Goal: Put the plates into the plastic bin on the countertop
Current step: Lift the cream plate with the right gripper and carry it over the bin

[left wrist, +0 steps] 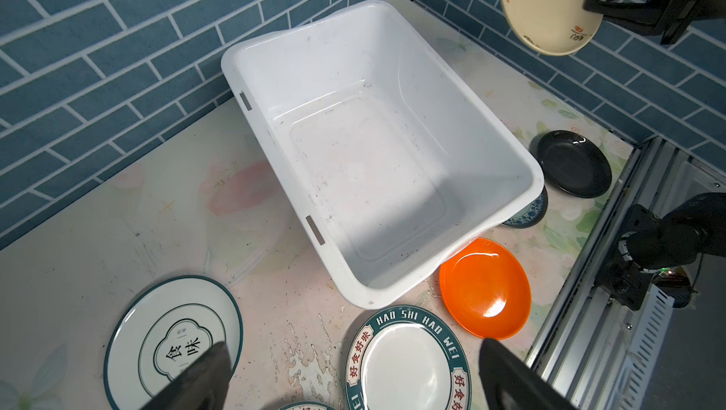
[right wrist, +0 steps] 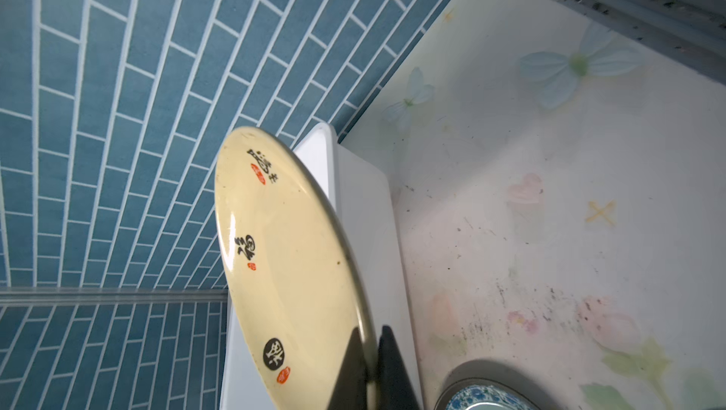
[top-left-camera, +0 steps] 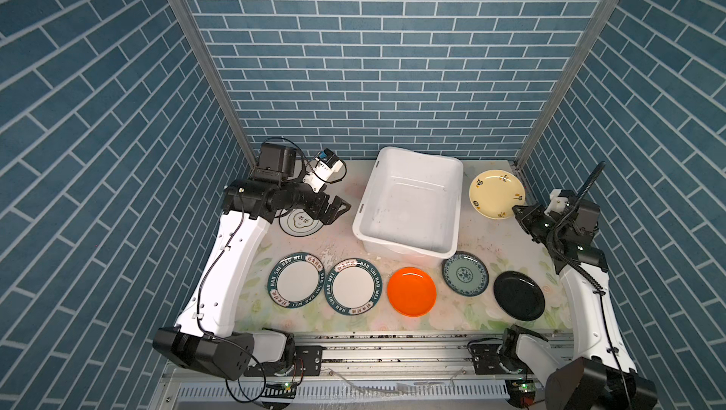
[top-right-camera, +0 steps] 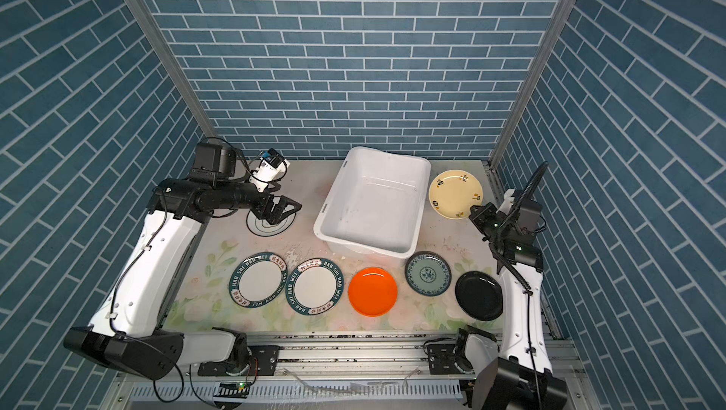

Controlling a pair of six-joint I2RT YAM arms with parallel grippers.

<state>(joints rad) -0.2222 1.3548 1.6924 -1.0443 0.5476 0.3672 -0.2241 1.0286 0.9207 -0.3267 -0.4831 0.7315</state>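
Observation:
The white plastic bin [top-left-camera: 408,208] stands empty at the back middle of the flowered countertop [top-left-camera: 491,239]. Right of the bin, my right gripper [top-left-camera: 516,209] [right wrist: 373,353] is shut on the rim of the cream-yellow plate [top-left-camera: 495,193] [right wrist: 286,262], which is lifted and tilted. My left gripper [top-left-camera: 338,209] [left wrist: 353,349] is open and empty, hovering over the edge of the black-rimmed white plate [top-left-camera: 300,223] left of the bin. Along the front lie two green-rimmed lettered plates [top-left-camera: 295,281] [top-left-camera: 355,286], the orange plate [top-left-camera: 411,291], the blue-green patterned plate [top-left-camera: 464,273] and the black plate [top-left-camera: 518,295].
Blue brick walls close in the back and both sides. A metal rail [top-left-camera: 393,349] with both arm bases runs along the front edge. The patterned plate lies close to the bin's near right corner, and the orange plate close to the bin's front wall.

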